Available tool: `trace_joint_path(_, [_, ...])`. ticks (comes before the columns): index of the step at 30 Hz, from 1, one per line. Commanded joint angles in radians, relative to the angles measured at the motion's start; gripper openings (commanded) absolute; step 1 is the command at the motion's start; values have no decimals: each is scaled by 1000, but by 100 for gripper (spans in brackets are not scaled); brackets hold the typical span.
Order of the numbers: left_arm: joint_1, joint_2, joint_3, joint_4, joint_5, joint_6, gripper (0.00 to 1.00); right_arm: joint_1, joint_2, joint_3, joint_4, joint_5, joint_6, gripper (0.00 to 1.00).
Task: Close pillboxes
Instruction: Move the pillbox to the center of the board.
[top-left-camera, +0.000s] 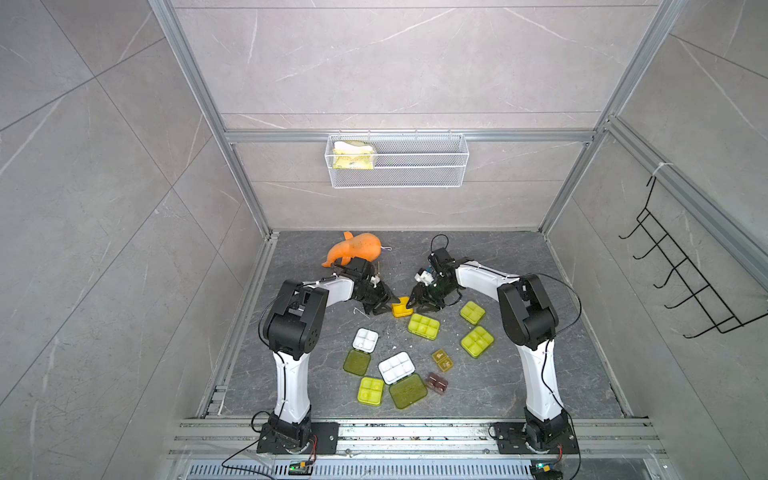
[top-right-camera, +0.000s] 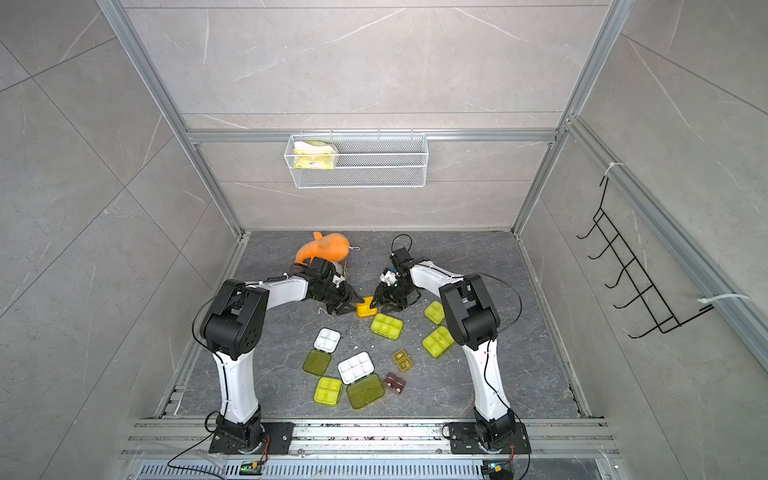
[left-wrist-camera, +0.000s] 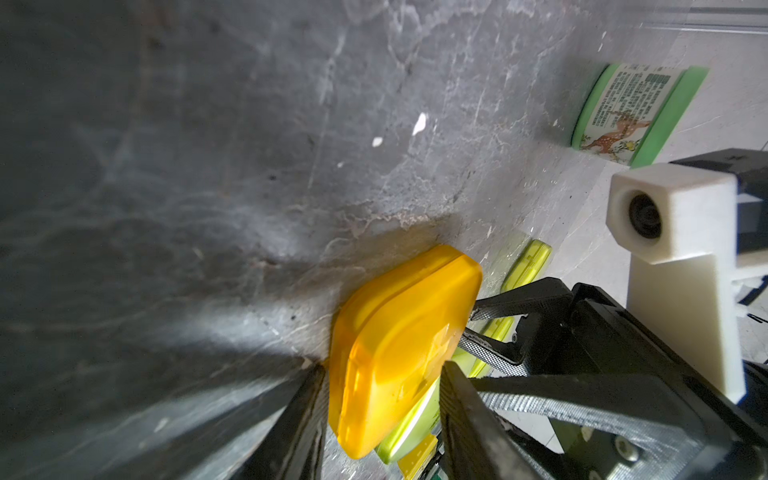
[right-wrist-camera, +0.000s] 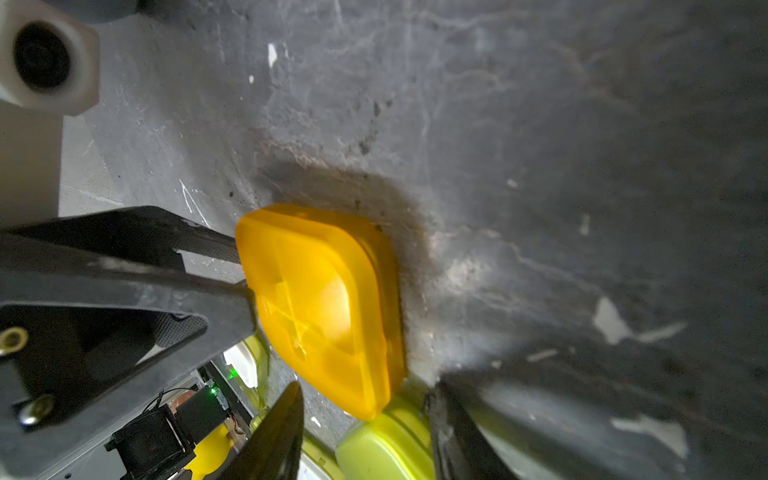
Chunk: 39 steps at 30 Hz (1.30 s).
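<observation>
A small orange pillbox (top-left-camera: 401, 307) (top-right-camera: 365, 309) with its lid down rests on the dark floor between both grippers. My left gripper (top-left-camera: 388, 306) (left-wrist-camera: 382, 419) is shut on the orange pillbox (left-wrist-camera: 399, 345), a finger against each side. My right gripper (top-left-camera: 415, 306) (right-wrist-camera: 365, 436) stands open at the orange pillbox's (right-wrist-camera: 328, 307) other end, fingers apart from it. Closed yellow-green pillboxes (top-left-camera: 423, 326) lie nearby. Two white trays (top-left-camera: 365, 339) (top-left-camera: 396, 367) lie open with lids (top-left-camera: 356, 362) (top-left-camera: 408, 390) flat. The amber two-cell box (top-left-camera: 441, 360) is closed.
An orange plush toy (top-left-camera: 353, 249) lies behind the left arm. A dark brown small box (top-left-camera: 436, 382) sits near the front. A green-lidded jar (left-wrist-camera: 636, 112) stands further back. A wire basket (top-left-camera: 397, 160) hangs on the rear wall, a black hook rack (top-left-camera: 685, 282) on the right wall.
</observation>
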Motion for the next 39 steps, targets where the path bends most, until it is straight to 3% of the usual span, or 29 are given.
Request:
trace_joint_path(1, [4, -15, -16, -26, -24, 7, 47, 4, 14, 8, 17, -20, 4, 50])
trace_joint_path(11, [4, -2, -5, -2, -28, -19, 46, 4, 68, 38, 19, -43, 10, 43])
trace_joint_path(23, [-2, 61, 87, 27, -27, -74, 46, 1, 95, 132, -42, 40, -14, 32])
trace_joint_path(30, [-3, 62, 102, 2, -34, -66, 46, -6, 125, 236, -89, 45, -21, 35])
trace_joint_path(39, [-3, -21, 23, -17, -71, -49, 55, -16, 36, 193, -94, 66, -57, 46])
